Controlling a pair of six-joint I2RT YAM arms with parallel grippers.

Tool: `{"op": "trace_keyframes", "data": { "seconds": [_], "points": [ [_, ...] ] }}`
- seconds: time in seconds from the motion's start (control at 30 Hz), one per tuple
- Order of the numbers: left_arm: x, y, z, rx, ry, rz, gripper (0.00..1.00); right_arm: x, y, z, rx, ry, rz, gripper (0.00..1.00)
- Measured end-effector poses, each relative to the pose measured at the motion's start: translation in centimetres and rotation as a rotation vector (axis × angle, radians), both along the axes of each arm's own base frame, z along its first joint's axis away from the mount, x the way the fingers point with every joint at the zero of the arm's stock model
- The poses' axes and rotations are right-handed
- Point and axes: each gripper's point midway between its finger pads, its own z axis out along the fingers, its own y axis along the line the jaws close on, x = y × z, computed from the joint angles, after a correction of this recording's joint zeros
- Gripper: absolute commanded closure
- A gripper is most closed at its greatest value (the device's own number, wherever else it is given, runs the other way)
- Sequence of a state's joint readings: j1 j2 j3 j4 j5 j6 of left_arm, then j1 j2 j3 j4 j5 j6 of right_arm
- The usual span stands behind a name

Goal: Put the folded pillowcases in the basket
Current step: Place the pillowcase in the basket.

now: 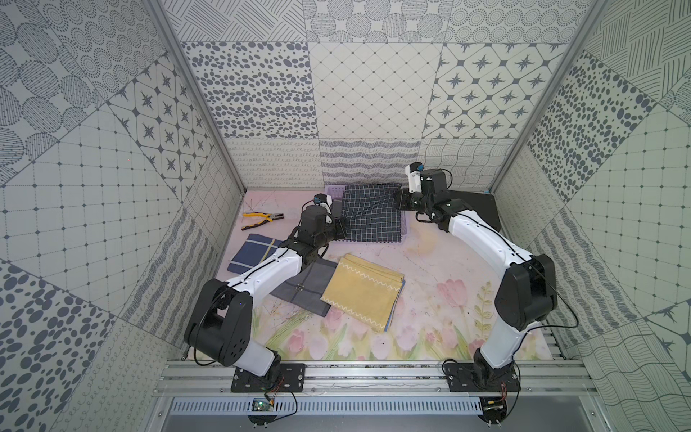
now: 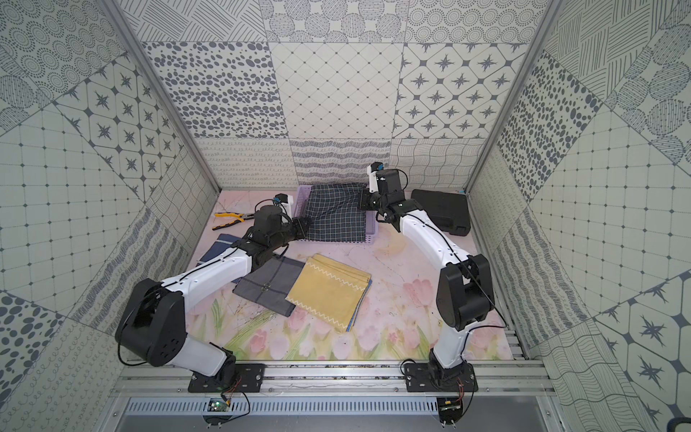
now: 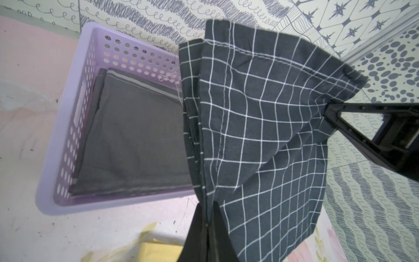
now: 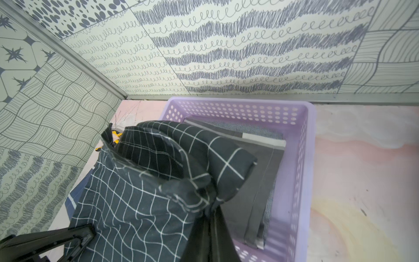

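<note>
Pillowcase position: I see the checked pillowcase [image 1: 370, 217] hanging between the two arms, slung over the lilac basket [image 1: 334, 190], not yet lying in it.
Left gripper: the left gripper [image 3: 206, 217] is clamped on one edge of the pillowcase, jaws pressed together through the cloth.
Right gripper: the right gripper [image 4: 210, 217] is pinched on a bunched corner at the opposite side.
Basket contents: grey folded cloths [image 3: 136, 136] already lie flat inside, so I judge there is less depth to drop into.
Risk, fold opening: in the right wrist view the layers at the held corner gape apart. If I let go from height, I think the fold could spring open.
Risk, overhang: in both top views the cloth covers nearly the whole basket. A slightly off-centre release could leave an edge draped over the rim.
Risk, uneven release: if one claw opens first, the cloth would likely swing toward the other and land crumpled.
Risk, snag: lowering too far could catch a finger on the perforated wall and drag the basket.
</note>
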State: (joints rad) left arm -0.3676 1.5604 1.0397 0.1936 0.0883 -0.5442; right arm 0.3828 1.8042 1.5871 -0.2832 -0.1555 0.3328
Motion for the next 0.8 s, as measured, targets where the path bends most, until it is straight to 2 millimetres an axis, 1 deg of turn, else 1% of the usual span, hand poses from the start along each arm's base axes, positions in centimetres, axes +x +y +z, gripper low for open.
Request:
{"op": "trace_keyframes", "data": {
  "seconds": [0.13, 0.27, 0.43, 0.63, 0.8],
  "points": [
    [2.6, 0.7, -0.6, 0.008, -0.010, 0.016, 1.00, 3.0, 0.7, -0.4, 0.000, -0.019, 0.003, 1.00],
    [4.9, 1.2, -1.5, 0.015, -0.012, 0.029, 1.00, 5.7, 1.5, -1.4, 0.003, -0.029, 0.009, 1.00],
    [7.5, 2.0, -3.1, 0.015, -0.001, 0.046, 1.00, 8.3, 2.3, -2.9, 0.005, -0.027, 0.017, 1.00],
    [9.6, 2.2, -5.3, 0.021, 0.025, 0.052, 1.00, 10.1, 2.4, -5.0, 0.002, -0.010, 0.015, 1.00],
    [10.4, 1.9, -6.7, 0.020, 0.044, 0.041, 1.00, 10.6, 2.1, -6.4, 0.000, 0.013, 0.010, 1.00]
  ]
}}
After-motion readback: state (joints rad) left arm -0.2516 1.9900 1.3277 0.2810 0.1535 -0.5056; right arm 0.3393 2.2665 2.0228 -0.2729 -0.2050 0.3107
